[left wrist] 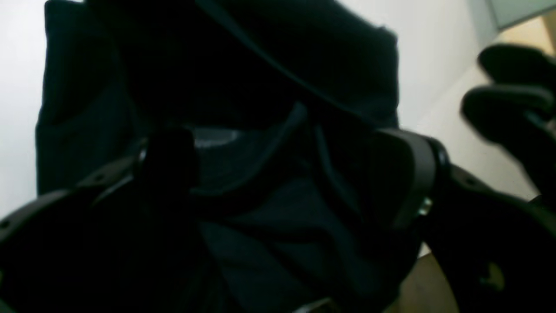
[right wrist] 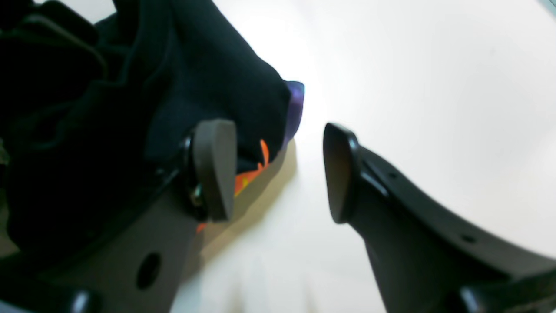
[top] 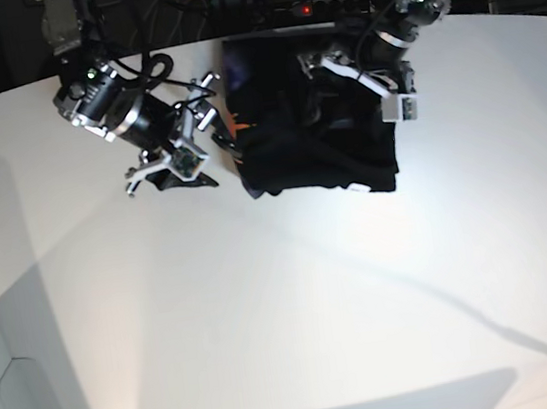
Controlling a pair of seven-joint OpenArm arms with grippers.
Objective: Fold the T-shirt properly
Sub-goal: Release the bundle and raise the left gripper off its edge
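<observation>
Overhead first, from the base view: one black T-shirt (top: pixel 308 124) lies bunched in a rough rectangle at the far middle of one white table (top: pixel 298 312). Two arms flank it. The right gripper (top: pixel 204 123) sits at the shirt's left edge in this view, beside a small patch of orange print (top: pixel 235 122). The left gripper (top: pixel 358 77) is over the shirt's opposite upper corner, its dark fingers spread above the dark cloth. Whether any cloth is pinched there cannot be told from this view.

Next, left wrist view: dim and blurred. One T-shirt fills most of the picture, folds and a seam line showing. Two dark fingers (left wrist: pixel 412 174) of the left gripper (left wrist: pixel 278 174) stand wide apart, with cloth lying between and beneath them; they do not look closed on it. A second dark shape at right is the other arm's gripper (left wrist: pixel 512 100), over bare table.

Then, right wrist view: two fingers (right wrist: pixel 215 169), set well apart with the shirt's edge and bare white table between them, so the right gripper (right wrist: pixel 278 174) is released. One finger stands just beside the shirt's edge, where orange print (right wrist: pixel 254 171) and one purple patch (right wrist: pixel 296 104) peek out. The shirt (right wrist: pixel 182 87) is heaped to that side.
</observation>
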